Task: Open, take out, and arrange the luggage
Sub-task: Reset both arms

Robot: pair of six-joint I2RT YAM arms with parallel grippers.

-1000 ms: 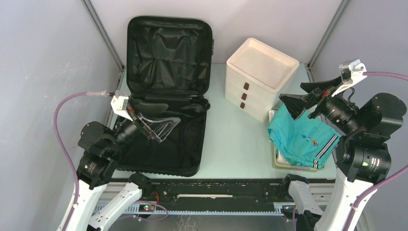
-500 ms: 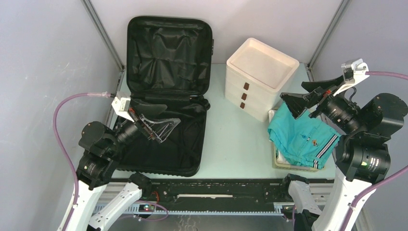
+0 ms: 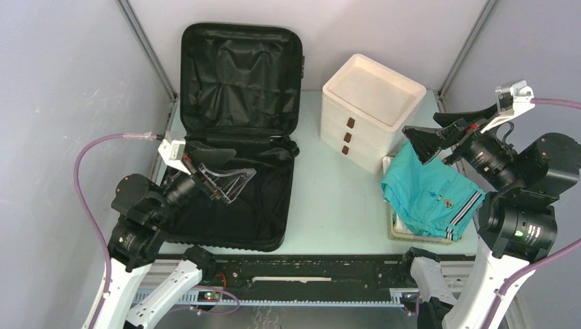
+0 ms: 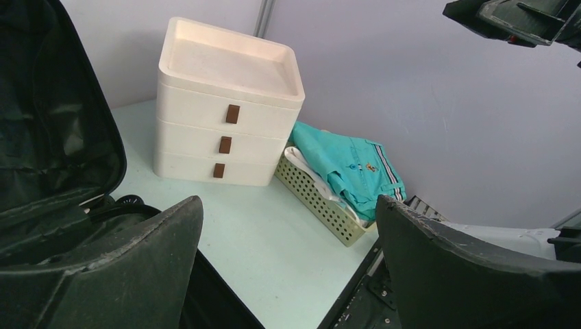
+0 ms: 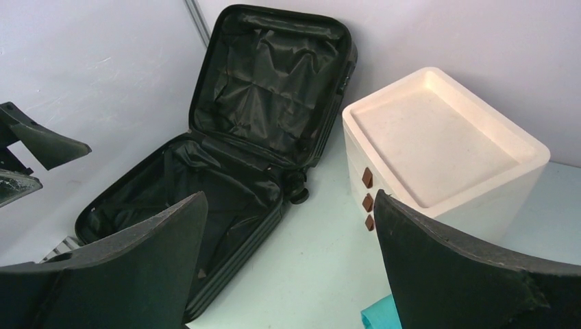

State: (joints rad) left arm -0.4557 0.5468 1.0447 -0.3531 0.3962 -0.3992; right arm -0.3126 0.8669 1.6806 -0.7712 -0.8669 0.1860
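The big black hard-shell suitcase [image 3: 236,137] lies open on the left of the pale green table [image 3: 336,199]. It looks empty inside. Teal clothes [image 3: 428,192] sit in a pale green-beige basket [image 3: 401,229] with round holes. The left tool [image 3: 240,163] and the right tool [image 3: 419,125] are wide and hold nothing. Next, the clothes likely need tidying. Grey walls stand all around.

You have a pale green table [image 3: 339,205] boxed in by plain grey walls [image 3: 55,75], with metal posts [image 3: 146,51] in both back corners, under even light.
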